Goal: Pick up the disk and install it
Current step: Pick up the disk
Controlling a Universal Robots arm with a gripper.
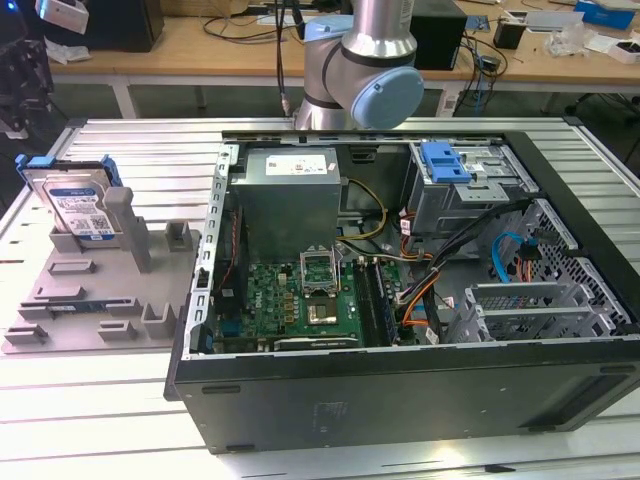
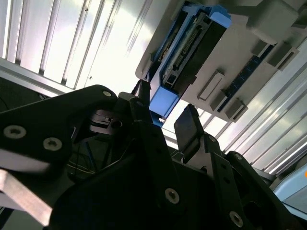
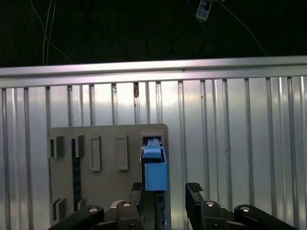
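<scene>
The disk [image 1: 78, 205] is a silver drive with a blue-and-white label and a blue rail frame. It leans upright in the grey fixture tray [image 1: 90, 300] at the exterior view's left. Both wrist views look down on its blue-edged top [image 3: 154, 167] [image 2: 192, 48]. My gripper [image 3: 165, 191] [image 2: 163, 117] is open and hangs over the disk. The disk's edge lines up in the gap between the two black fingers [image 3: 194, 191], closer to one of them. Nothing is held.
An open computer case [image 1: 400, 380] fills the middle and the exterior view's right, with a blue latch on a grey metal cage [image 1: 445, 165] at its back. The ribbed metal table [image 1: 100, 420] lies under everything. The tray has upright posts [image 1: 130, 225] beside the disk.
</scene>
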